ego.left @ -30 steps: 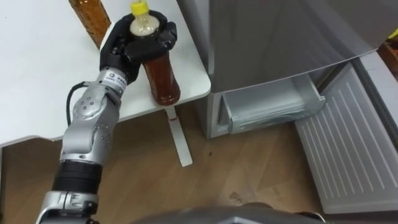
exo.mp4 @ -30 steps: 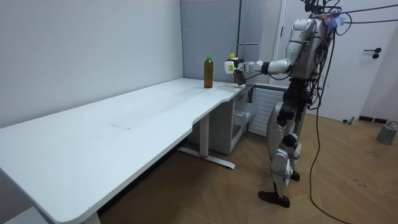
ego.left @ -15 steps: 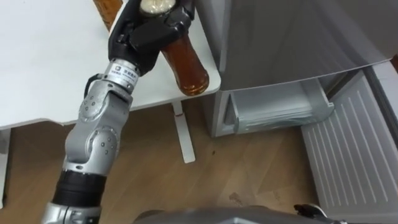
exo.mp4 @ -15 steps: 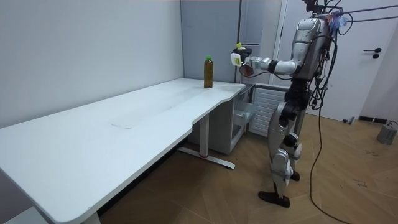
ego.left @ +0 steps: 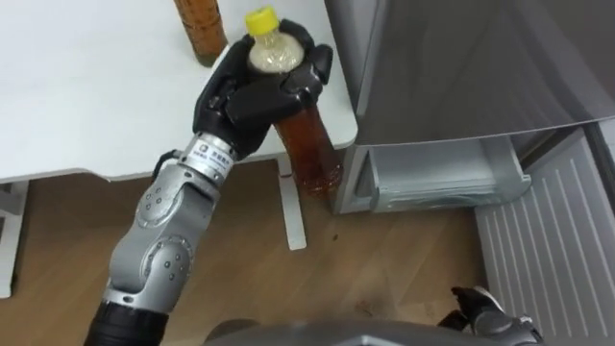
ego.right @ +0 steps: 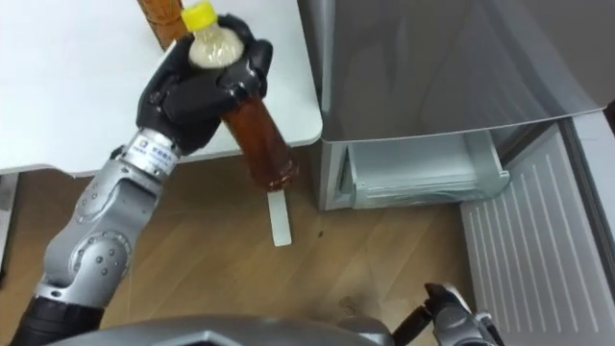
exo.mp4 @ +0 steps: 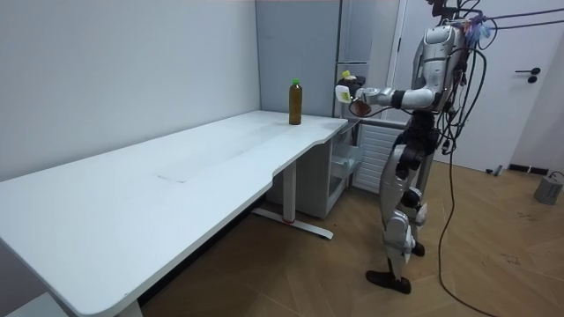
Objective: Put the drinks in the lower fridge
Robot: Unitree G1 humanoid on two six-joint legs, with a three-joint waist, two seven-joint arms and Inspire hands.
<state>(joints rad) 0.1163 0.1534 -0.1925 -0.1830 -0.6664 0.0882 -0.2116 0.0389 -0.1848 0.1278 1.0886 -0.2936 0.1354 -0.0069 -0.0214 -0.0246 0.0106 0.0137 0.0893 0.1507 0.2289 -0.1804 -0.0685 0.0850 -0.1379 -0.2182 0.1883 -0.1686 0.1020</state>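
Note:
My left hand (ego.left: 252,94) is shut on a brown drink bottle (ego.left: 309,146) with a yellow cap. It grips the bottle near the neck and holds it just past the white table's (ego.left: 86,106) right corner, close to the fridge. In the room view the held bottle (exo.mp4: 356,104) is at chest height, between the table and the fridge. A second brown bottle (ego.left: 197,27) stands on the table behind the hand; in the room view this second bottle (exo.mp4: 295,102) has a green cap. The lower fridge drawer (ego.left: 447,181) is pulled out and holds nothing I can see. My right hand (ego.right: 444,309) shows at the bottom edge.
The grey upper fridge door (ego.left: 461,58) is closed. The lower fridge door (ego.left: 548,240) is swung open to the right, its white ribbed inner side facing up. A table leg (ego.left: 291,211) stands on the wooden floor left of the fridge.
My left hand has lifted the yellow-capped bottle off the table's corner and carried it back toward my body. The eye views have shifted with my head.

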